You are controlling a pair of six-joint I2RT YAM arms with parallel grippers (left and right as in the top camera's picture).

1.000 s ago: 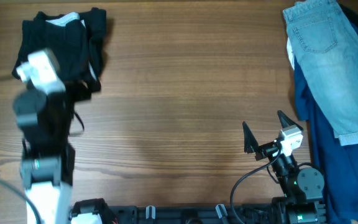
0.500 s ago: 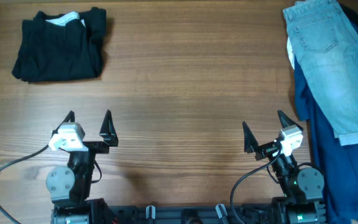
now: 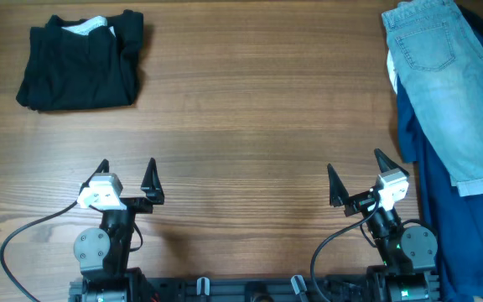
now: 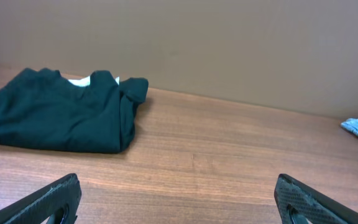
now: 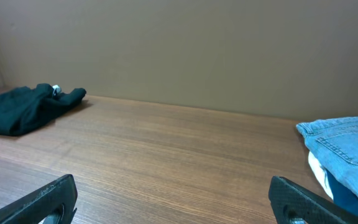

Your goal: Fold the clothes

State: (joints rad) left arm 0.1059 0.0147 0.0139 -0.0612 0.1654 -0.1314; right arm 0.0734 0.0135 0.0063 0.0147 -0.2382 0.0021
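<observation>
The black shirt [image 3: 78,63] is lying as a neat, compact bundle at the far left corner of the table [image 3: 250,117], a strip of white showing at its collar; it is looking finished. The rest of the work is waiting at the right edge, where a pair of pale jeans [image 3: 443,75] is lying on top of a larger dark blue garment [image 3: 443,226], both spread loose and running past the frame.

The left hand [image 3: 126,168] is hovering well above the table near the front edge with its fingers spread wide and nothing between them. The right hand [image 3: 355,164] is doing the same on its side, released and empty, just beside the blue cloth. Neither is touching any clothing.

So the task is seeming to stand between garments: one done, the next not yet picked. The next move is probably calling for the right arm to reach to the jeans, since they are lying uppermost, take an edge or the waistband, and drag them onto the bare middle of the table, where both arms can flatten them without pulling the blue garment along.
</observation>
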